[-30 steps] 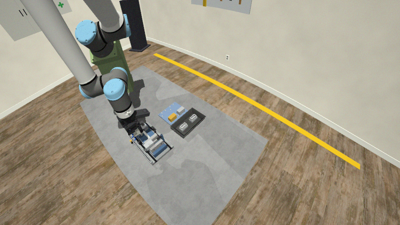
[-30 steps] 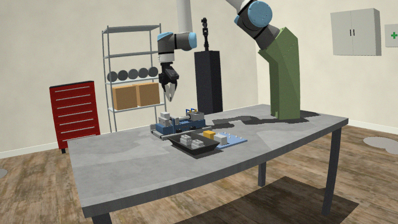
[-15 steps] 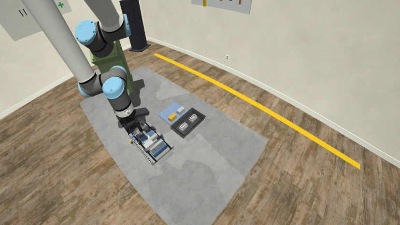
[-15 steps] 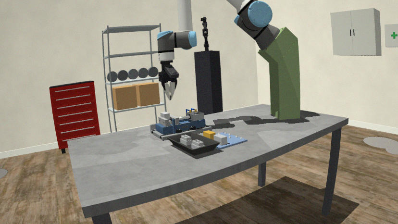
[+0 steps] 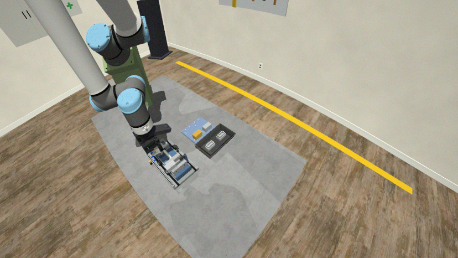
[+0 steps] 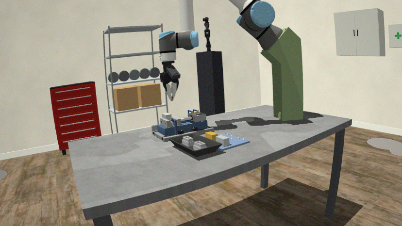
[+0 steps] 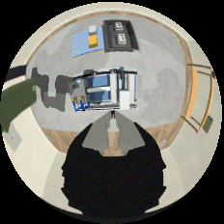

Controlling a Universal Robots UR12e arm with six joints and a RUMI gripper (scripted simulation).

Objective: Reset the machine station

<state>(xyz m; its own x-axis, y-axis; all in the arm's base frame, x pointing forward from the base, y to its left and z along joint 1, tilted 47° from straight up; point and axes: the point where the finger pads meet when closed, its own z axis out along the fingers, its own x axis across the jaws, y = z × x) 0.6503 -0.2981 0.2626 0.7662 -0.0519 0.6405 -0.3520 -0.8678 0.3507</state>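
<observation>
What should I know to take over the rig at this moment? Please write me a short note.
Gripper: shut, holding nothing, above the vise.
Done: two finished parts lie in the black tray, pockets up.
Yellow block and gray block are on the blue plate; whether they clear every pin, I cannot tell.
Left: another gray block seems perched on the vise's end jaw; it likely needs lowering onto the bars, against jaw and stop. Then move clear.

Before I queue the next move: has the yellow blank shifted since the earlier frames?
No. The yellow blank sits at the same spot on the blue plate.
</observation>
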